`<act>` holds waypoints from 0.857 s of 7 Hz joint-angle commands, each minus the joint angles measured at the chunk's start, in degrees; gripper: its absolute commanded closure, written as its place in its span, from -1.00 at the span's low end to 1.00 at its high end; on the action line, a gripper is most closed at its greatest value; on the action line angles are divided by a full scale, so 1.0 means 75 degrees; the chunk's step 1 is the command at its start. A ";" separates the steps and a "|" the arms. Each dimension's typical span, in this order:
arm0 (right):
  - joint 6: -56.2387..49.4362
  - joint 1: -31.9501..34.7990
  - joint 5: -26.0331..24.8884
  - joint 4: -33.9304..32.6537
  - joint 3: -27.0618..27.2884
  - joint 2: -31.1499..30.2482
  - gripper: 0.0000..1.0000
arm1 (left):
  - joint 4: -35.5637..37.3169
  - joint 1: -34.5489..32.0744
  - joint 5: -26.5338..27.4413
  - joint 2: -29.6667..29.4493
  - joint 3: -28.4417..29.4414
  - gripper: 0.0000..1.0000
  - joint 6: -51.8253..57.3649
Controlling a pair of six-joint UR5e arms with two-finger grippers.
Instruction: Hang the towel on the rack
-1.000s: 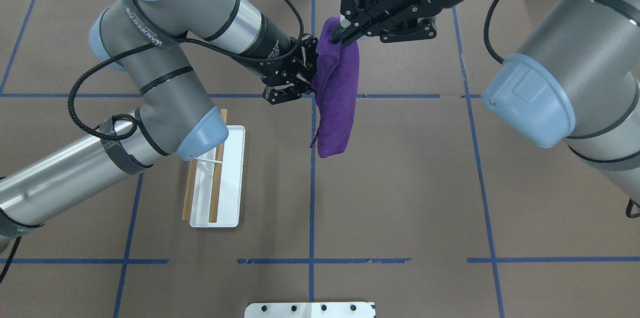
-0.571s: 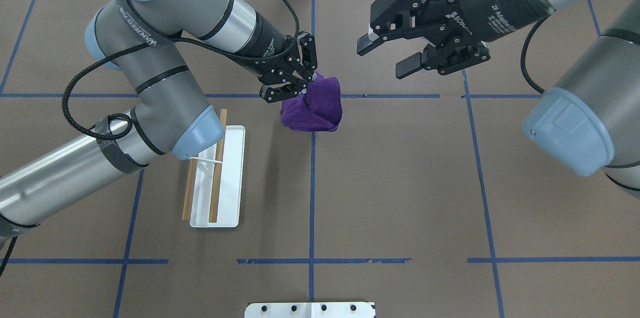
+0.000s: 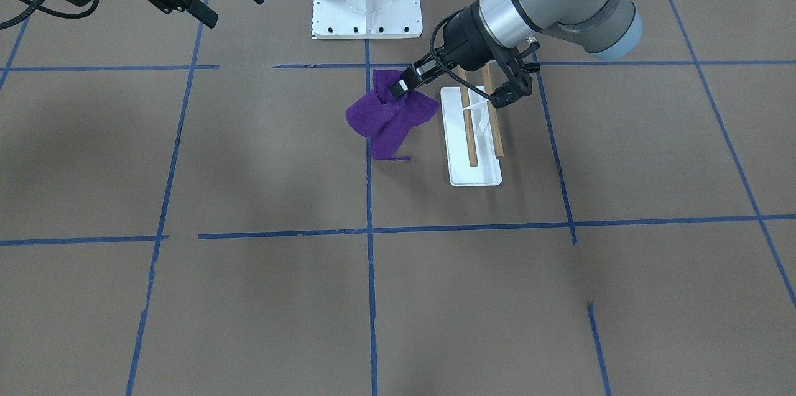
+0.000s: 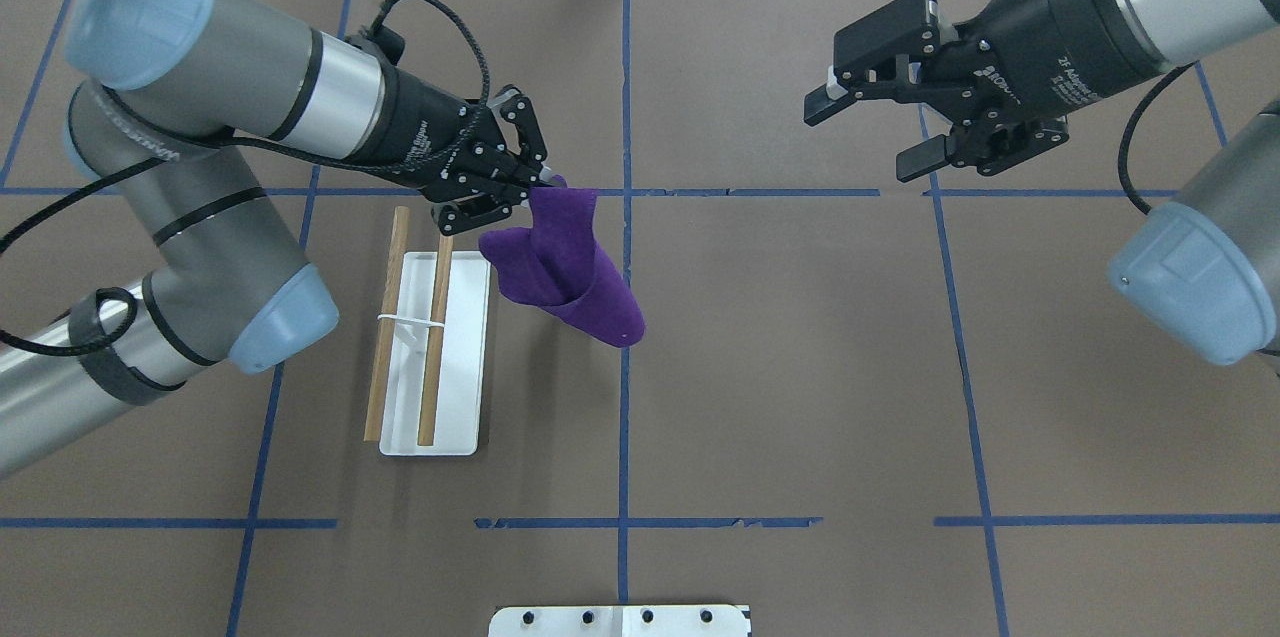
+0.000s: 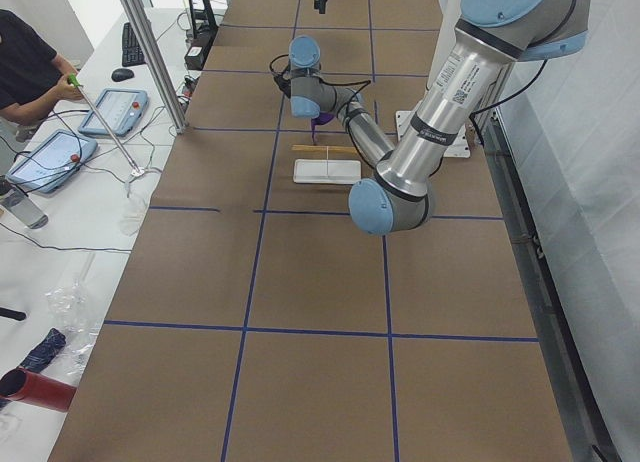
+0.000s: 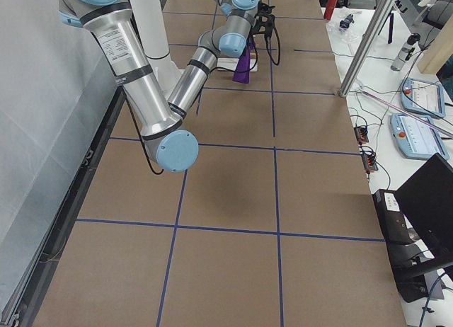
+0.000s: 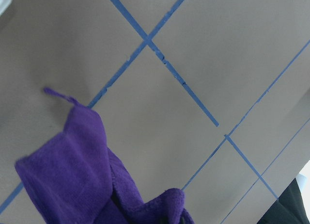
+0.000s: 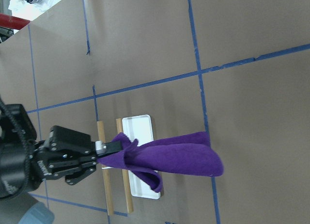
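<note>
In the overhead view, the left gripper [image 4: 538,185] is pinching a corner of the one purple towel [image 4: 565,267], which is hanging just right of the single rack [image 4: 462,392] at centre left. The rack's two dowels [image 4: 432,377] are running up-down the frame, lower left of this nearer gripper. The right gripper [image 4: 865,134], upper right, is gaping empty.

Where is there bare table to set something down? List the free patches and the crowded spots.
Free: the whole right half of the table, below the open right gripper; also the strip between the rack and the white pedestal. Crowded: beside the rack, where the left gripper holds the towel.
</note>
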 commanded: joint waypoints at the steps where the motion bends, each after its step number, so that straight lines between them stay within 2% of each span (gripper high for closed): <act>1: -0.0485 0.0137 0.0000 0.0002 0.0017 -0.0563 -1.00 | -0.0087 -0.0512 0.0035 0.1279 -0.0725 1.00 0.1055; 2: -0.0487 0.0138 -0.0012 0.0002 0.0029 -0.0565 -1.00 | -0.0087 -0.0559 0.0024 0.1821 -0.1020 1.00 0.1573; 4: -0.0487 0.0138 -0.0012 0.0002 0.0029 -0.0588 -1.00 | -0.0110 -0.0583 0.0035 0.2374 -0.0999 1.00 0.2289; 6: -0.0487 0.0161 0.0012 0.0002 0.0029 -0.0577 -1.00 | -0.0110 -0.0595 0.0035 0.2563 -0.0988 1.00 0.2468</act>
